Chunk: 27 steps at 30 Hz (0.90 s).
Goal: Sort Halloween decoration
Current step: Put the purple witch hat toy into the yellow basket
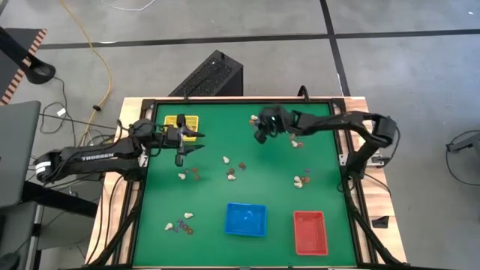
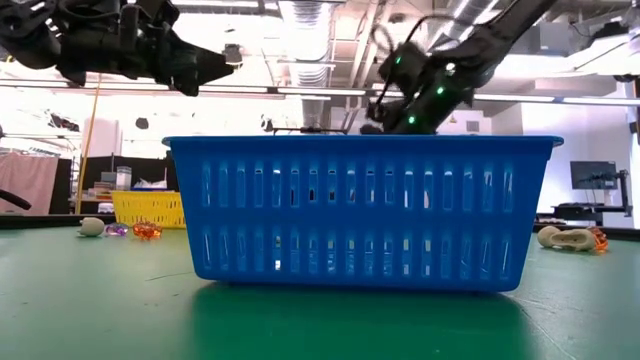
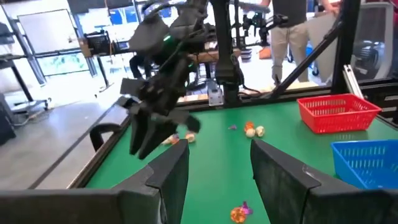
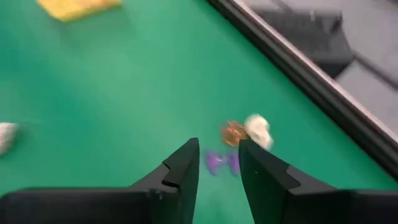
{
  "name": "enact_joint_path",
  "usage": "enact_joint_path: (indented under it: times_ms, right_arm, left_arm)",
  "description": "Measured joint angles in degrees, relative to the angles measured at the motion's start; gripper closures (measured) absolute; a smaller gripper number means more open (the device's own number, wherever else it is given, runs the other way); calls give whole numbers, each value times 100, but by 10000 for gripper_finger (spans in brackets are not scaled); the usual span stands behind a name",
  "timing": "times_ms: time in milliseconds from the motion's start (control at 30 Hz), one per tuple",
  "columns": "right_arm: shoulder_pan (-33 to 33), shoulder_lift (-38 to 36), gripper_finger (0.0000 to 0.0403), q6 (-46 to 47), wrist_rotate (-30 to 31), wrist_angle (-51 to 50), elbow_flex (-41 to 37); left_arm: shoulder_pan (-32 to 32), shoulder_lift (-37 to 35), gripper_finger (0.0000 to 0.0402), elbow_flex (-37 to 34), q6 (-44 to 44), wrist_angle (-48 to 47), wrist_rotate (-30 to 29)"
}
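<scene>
from above, the left gripper (image 1: 196,148) hung over the green table (image 1: 262,180) just beside the yellow tray (image 1: 181,124), fingers parted and empty. the right gripper (image 1: 260,136) hovered near the far edge. the halloween trinkets (image 1: 233,174) lay scattered in small clusters across the mat, none in the blue tray (image 1: 246,219) or the red tray (image 1: 310,232).

at table height, the blue tray filled the middle, both arms held high above it, a few trinkets on the mat at either side.

the left wrist camera showed its fingers (image 3: 169,172) spread with nothing between them, the right arm beyond.

the right wrist camera showed its fingers (image 4: 185,169) apart and empty, above a purple, an orange and a cream trinket lying together.
</scene>
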Motion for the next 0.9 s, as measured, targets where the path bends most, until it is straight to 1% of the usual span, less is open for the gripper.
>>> enact_joint_path:
  times_ms: [100,200,367,533,733,900]
  right_arm:
    - [-348,429,239,255,-222,-166,352]
    - [-586,831,227,370,-251,-366,654]
    - [-834,1341,224,344,-436,-694,1049]
    - [-870,1528,234,333,-542,-808,1148]
    - [-837,1521,248,329,-547,-913,1148]
    - [-850,1521,276,329,-545,-897,1148]
  left_arm:
    - [-2,-7,239,0,-15,-58,-7]
    - [-10,41,239,6,-12,-41,-7]
    - [-8,136,239,3,7,-7,-17]
    - [3,165,239,6,103,-16,-26]
    - [1,165,239,6,124,-23,-24]
    - [1,165,239,5,133,-23,-22]
